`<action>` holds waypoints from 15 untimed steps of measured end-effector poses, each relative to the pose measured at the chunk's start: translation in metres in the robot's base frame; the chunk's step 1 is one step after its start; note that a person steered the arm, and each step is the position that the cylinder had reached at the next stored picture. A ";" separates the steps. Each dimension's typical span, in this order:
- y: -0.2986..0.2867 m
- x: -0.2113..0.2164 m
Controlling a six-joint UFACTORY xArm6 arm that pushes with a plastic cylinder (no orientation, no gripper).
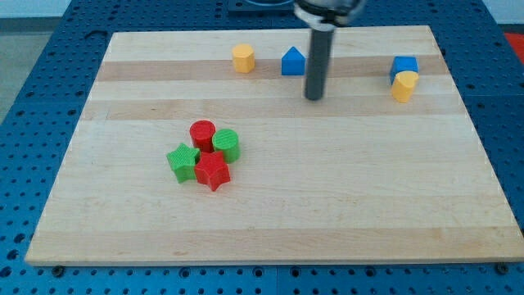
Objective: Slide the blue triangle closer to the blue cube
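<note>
Moving jawless, my tip [313, 97] sits just right of blue triangle [293, 61], blue cube [404, 66] beyond.

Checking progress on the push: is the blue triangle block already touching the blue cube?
No, the blue triangle block sits well apart from the blue cube, with my tip between them, nearer the triangle.

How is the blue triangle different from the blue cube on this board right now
The blue triangle has a peaked top; the blue cube is flat-topped and boxy. The triangle stands alone, just up and to the view's left of my tip; the cube sits far off at the view's right, with a yellow block against its lower edge. Both are blue and lie near the view's top.
</note>
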State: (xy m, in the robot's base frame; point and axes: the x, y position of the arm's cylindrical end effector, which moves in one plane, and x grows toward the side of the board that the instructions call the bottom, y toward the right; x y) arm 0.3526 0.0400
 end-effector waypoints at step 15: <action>0.112 -0.070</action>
State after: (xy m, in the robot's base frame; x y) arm 0.2822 0.1522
